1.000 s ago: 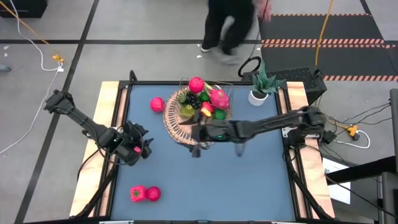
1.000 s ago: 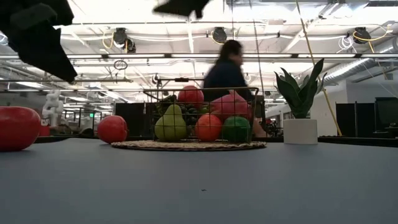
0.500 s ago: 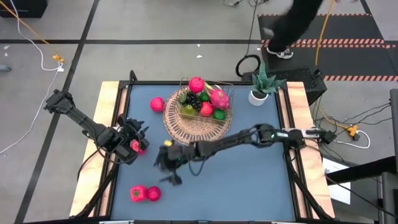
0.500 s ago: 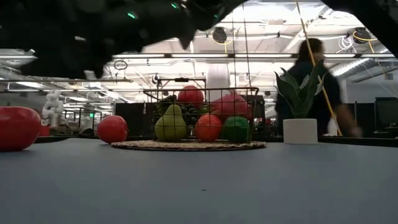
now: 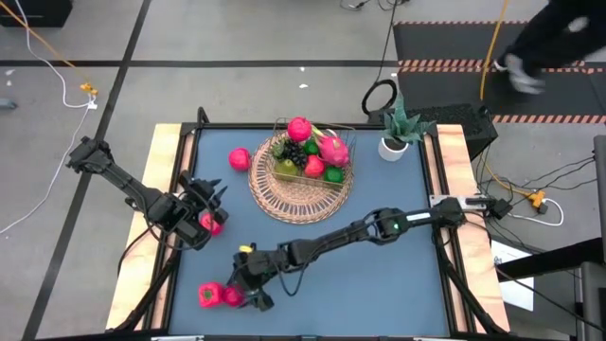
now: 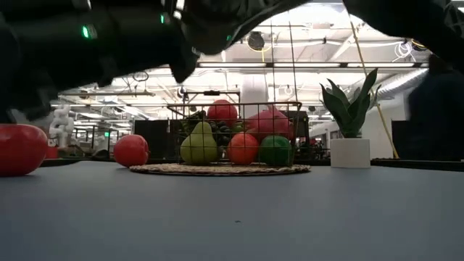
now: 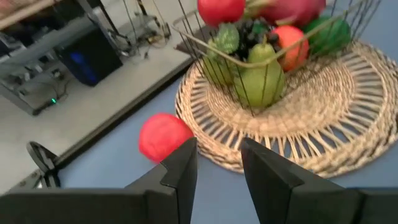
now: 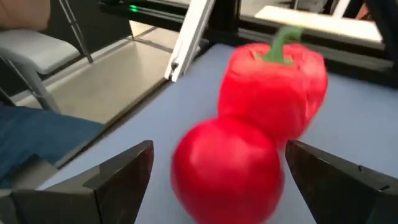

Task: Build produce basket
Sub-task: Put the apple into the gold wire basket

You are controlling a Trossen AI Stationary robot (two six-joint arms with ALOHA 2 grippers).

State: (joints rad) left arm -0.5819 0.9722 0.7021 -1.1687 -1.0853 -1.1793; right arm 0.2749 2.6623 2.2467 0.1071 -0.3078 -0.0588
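Right gripper [image 8: 211, 180], spread wide, should straddle the round red fruit [image 8: 227, 168] squarely, clear of the pepper [image 8: 277, 87] touching it.

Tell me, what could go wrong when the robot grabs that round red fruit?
1. The open right gripper straddles the round fruit, which sits right beside the pepper. A finger might bump the pepper away.
2. The fruit is round and smooth, so it could squirt out and roll.
3. The right arm stretches across the table near the waiting left gripper. Lifting toward the basket, they might collide.
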